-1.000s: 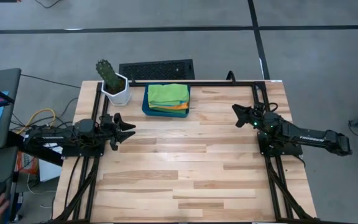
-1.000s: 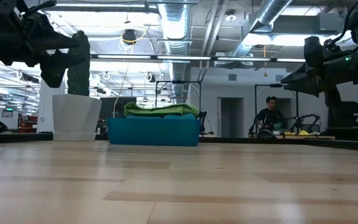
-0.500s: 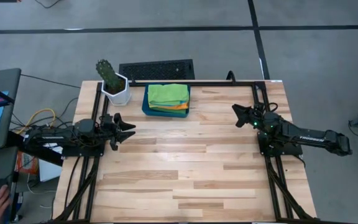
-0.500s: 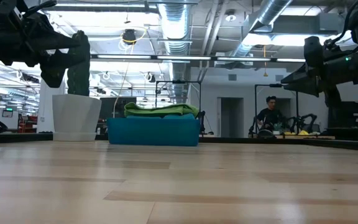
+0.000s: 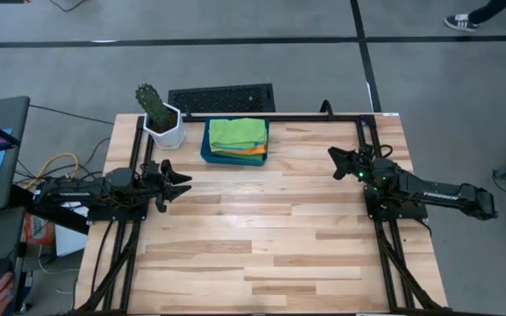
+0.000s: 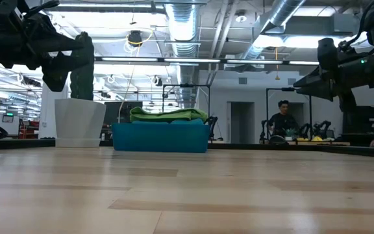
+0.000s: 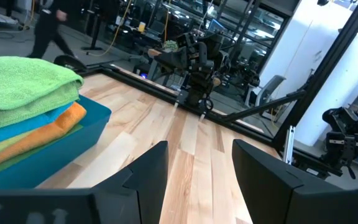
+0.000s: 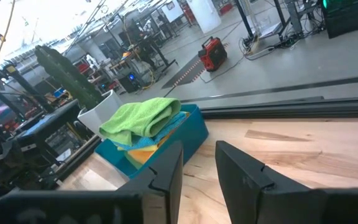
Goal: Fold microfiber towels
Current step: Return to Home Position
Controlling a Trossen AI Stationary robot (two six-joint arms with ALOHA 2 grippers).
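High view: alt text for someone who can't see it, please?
Folded towels, green on top, fill a blue bin at a wooden table's back edge beside a potted cactus. The left gripper and right gripper hover open at either side, holding nothing.

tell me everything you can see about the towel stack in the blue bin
The towel stack is soft folded cloths piled in the blue bin at the far edge of the table, beside the potted cactus. A green towel lies on top, loosely folded, rising above the rim; under it show a sky-blue towel and an orange towel. Only the bin touches it; the left gripper and right gripper hang open, well clear.
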